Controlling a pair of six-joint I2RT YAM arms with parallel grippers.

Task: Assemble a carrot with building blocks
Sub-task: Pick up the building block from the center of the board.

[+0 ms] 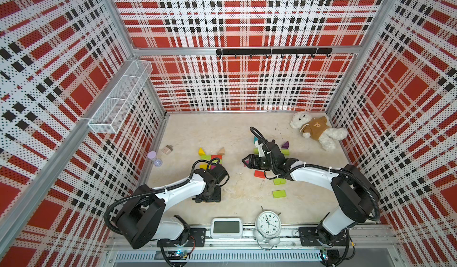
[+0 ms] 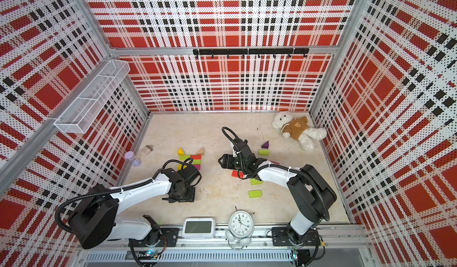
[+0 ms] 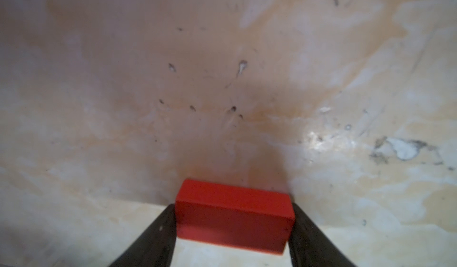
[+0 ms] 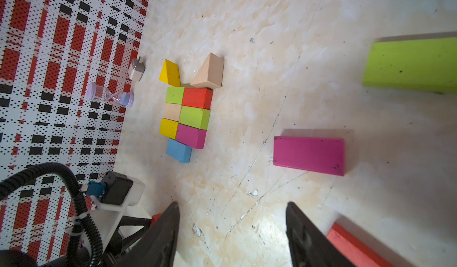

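Left hand (image 3: pixel 233 210) pinches red brick (image 3: pixel 235 218) by its ends, fingertips only. It may twist out on lift. Right hand (image 4: pixel 232 205) wide, empty.

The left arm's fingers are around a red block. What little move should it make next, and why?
Probably a short lift straight up. The left fingers press both ends of the red block, which seems to rest on the table, away from the stacked blocks where it likely belongs.
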